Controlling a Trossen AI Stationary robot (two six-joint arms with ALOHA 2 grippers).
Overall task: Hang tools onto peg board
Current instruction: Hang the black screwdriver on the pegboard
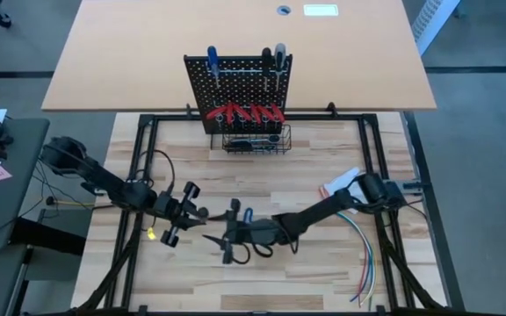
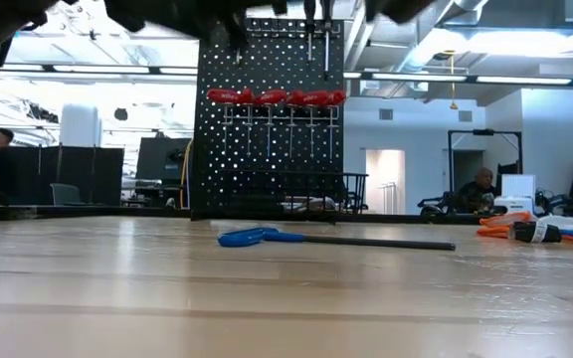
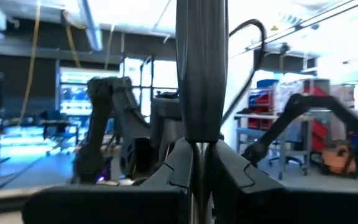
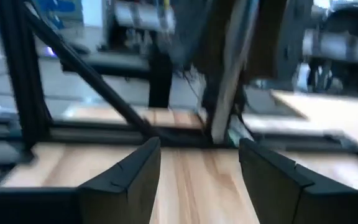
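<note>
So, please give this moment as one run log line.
left hand: shut on grey shaft | right hand: open, empty | blue-handled tool: lying on table

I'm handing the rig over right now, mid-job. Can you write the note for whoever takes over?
Left hand: shut on a thin grey shaft; which tool it is, unclear.
Right hand: open, empty, over the table beside the left hand.
Done: red T-handle hex keys and screwdrivers hang on the peg board.
Left: blue hex key lies on the table; hang it, plus whatever the left hand holds.
</note>
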